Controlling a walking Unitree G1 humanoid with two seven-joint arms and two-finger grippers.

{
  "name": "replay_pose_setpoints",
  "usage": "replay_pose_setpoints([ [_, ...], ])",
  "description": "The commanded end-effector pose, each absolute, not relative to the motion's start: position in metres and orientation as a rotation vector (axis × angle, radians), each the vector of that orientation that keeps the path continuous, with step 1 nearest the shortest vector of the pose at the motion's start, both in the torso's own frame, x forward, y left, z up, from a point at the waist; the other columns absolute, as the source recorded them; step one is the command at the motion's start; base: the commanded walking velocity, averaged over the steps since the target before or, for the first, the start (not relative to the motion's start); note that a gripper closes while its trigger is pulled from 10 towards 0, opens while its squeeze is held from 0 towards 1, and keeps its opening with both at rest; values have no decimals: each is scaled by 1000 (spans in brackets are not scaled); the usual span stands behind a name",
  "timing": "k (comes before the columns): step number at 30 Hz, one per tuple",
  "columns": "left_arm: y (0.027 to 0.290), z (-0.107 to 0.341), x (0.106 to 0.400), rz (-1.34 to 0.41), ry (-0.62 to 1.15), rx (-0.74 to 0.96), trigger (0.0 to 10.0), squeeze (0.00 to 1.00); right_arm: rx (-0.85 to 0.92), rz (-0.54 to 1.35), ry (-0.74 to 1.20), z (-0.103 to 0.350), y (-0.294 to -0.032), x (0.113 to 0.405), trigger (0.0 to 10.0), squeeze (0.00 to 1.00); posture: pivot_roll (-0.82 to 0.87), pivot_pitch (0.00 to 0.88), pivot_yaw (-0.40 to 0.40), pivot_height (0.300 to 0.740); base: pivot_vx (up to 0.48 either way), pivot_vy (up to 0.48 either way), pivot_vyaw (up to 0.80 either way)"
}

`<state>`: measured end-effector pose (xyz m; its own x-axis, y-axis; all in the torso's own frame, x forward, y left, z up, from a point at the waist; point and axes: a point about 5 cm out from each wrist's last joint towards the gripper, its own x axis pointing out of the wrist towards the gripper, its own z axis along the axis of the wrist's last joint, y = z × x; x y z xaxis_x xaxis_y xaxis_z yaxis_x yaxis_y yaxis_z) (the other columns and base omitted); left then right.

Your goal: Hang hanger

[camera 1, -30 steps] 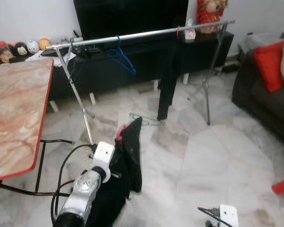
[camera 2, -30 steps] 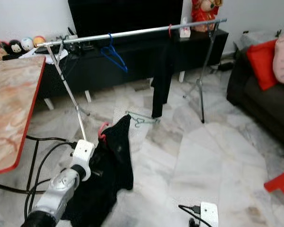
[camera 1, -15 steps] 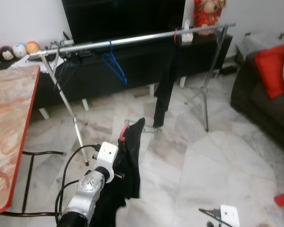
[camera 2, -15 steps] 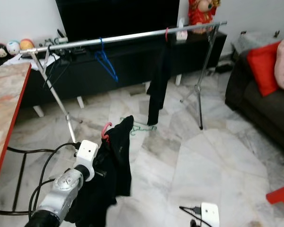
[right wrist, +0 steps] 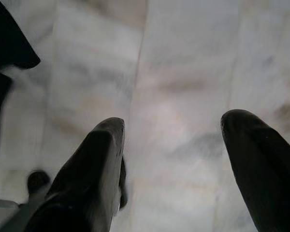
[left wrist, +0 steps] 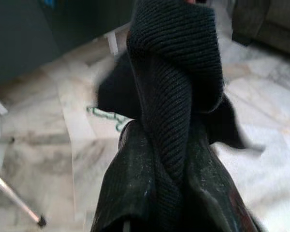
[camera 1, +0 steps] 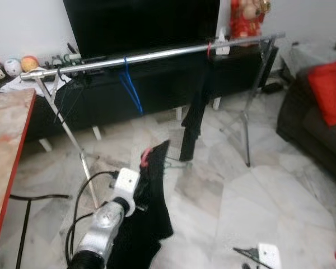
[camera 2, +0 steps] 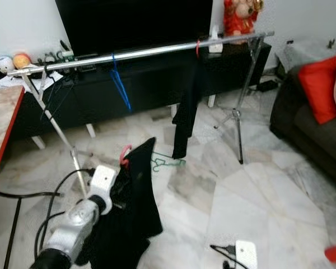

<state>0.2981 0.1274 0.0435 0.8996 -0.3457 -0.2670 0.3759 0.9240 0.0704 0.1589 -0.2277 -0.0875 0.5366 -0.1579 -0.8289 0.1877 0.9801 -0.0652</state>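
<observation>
Left eye view: the left gripper (camera 1: 147, 168) is clenched on a pink hanger (camera 1: 145, 157) draped with a black garment (camera 1: 151, 213), held low, well short of the rail (camera 1: 151, 54). I judge it should rise above the rail's bare middle, between the blue hanger (camera 1: 131, 89) and the hung clothes (camera 1: 194, 115), hook down. The right gripper (right wrist: 171, 159) hangs released over the floor.

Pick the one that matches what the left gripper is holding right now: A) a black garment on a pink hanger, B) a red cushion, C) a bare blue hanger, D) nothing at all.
A: the left gripper is clamped on a black garment whose pink hanger hook pokes out at the top, below the rail.
</observation>
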Motion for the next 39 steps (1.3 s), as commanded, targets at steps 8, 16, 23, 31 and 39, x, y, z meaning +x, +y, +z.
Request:
replay_pose_setpoints([
  [8, 135, 50, 302, -360, 224, 155, 10000, 0, 40, -172, 984, -89, -216, 163, 10000, 0, -116, 0, 3, 740, 389, 0, 0],
  [16, 137, 43, 298, -352, 247, 173, 10000, 0, 41, -157, 983, -89, -206, 165, 10000, 0, -118, 0, 1, 740, 332, 0, 0],
  [23, 145, 38, 294, -293, 268, 142, 10000, 0, 45, -143, 976, -90, -194, 169, 10000, 0, -120, 0, 0, 740, 0, 0, 0],
  [31, 159, 34, 290, -223, 282, 156, 10000, 0, 36, -130, 971, -89, -193, 171, 10000, 0, -113, 0, -4, 740, 0, 0, 0],
  [39, 179, 20, 277, -146, 327, 178, 10000, 0, 1, -158, 958, -80, -225, 177, 10000, 0, -57, 0, -3, 740, 0, 0, 0],
])
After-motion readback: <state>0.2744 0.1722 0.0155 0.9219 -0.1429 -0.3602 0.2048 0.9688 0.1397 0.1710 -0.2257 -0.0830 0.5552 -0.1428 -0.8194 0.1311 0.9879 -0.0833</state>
